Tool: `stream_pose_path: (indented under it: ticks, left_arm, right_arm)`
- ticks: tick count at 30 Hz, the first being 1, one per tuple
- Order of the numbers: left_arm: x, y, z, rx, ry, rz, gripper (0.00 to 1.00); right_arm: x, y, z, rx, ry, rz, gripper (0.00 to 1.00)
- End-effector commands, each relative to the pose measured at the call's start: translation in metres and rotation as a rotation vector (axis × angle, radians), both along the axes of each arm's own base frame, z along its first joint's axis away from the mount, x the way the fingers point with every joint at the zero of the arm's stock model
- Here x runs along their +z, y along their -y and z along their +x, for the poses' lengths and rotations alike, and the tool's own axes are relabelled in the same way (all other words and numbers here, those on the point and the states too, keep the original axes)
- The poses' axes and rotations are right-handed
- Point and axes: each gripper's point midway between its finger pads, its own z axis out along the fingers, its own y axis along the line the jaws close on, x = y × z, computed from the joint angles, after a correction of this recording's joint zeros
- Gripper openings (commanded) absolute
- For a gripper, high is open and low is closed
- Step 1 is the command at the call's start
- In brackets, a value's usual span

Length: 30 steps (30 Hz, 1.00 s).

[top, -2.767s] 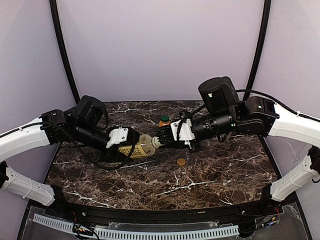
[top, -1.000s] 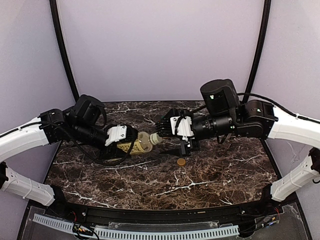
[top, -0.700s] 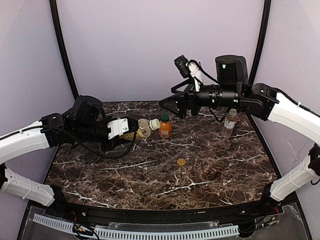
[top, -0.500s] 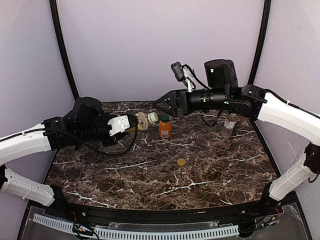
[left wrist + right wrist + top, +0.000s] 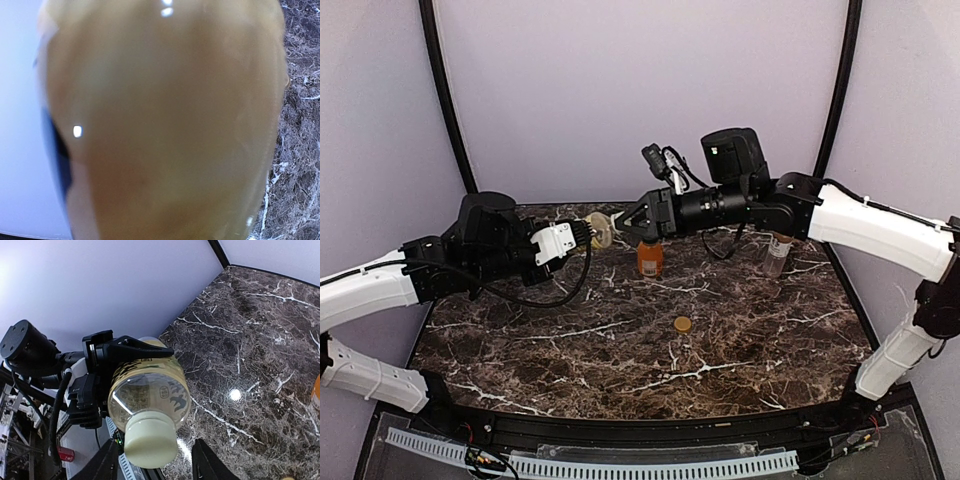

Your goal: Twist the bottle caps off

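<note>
My left pincer: clamped on the yellow bottle, which it holds roughly level and clear of the desk, neck toward my right arm. Cream-white cap: seated on that bottle. My right pincer: fingers parted, one on either side of the cap, with narrow gaps showing. Orange bottle: upright on the desk near my right pincer. Clear bottle: upright, far right. Tan-brown cap: loose, mid-desk.

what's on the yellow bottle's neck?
A cream cap sits on the neck of the yellow bottle. The cap covers the neck and threads, so I can't tell how far it is unscrewed.
</note>
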Motion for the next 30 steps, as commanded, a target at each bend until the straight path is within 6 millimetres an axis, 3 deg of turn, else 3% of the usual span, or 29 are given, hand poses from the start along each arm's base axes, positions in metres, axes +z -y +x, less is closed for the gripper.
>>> stream_pose_path:
  ticks: [1, 7, 10, 14, 17, 20, 23, 27, 30]
  left_arm:
    - [0.002, -0.004, -0.002, 0.002, 0.011, -0.009, 0.36]
    - [0.001, -0.003, -0.002, -0.003, 0.011, -0.007, 0.36]
    - [0.002, -0.003, -0.002, -0.006, 0.008, -0.009, 0.35]
    - [0.000, -0.002, -0.004, -0.012, 0.001, -0.008, 0.36]
    - [-0.003, 0.003, -0.011, -0.054, -0.033, -0.013, 0.35]
    - [-0.016, 0.008, -0.032, -0.136, -0.156, -0.007, 0.35]
    - [-0.030, 0.019, -0.068, -0.280, -0.333, -0.016, 0.35]
    - [-0.043, 0.019, -0.107, -0.400, -0.525, -0.007, 0.35]
    - [-0.046, 0.017, -0.120, -0.434, -0.590, 0.004, 0.35]
  right_arm:
    - [0.019, -0.006, -0.001, 0.032, 0.011, 0.063, 0.42]
    - [0.016, -0.009, -0.001, 0.050, 0.008, 0.060, 0.37]
    - [0.015, -0.009, -0.001, 0.053, 0.013, 0.057, 0.27]
    - [0.016, -0.010, -0.001, 0.070, 0.031, 0.057, 0.00]
    - [0.019, -0.009, -0.005, 0.110, 0.113, 0.054, 0.00]
    - [0.020, -0.005, -0.022, 0.235, 0.264, 0.044, 0.00]
    - [0.016, 0.002, -0.049, 0.398, 0.496, 0.009, 0.00]
    - [-0.005, 0.016, -0.097, 0.615, 0.846, -0.031, 0.00]
    - [-0.018, 0.028, -0.110, 0.695, 1.047, -0.078, 0.00]
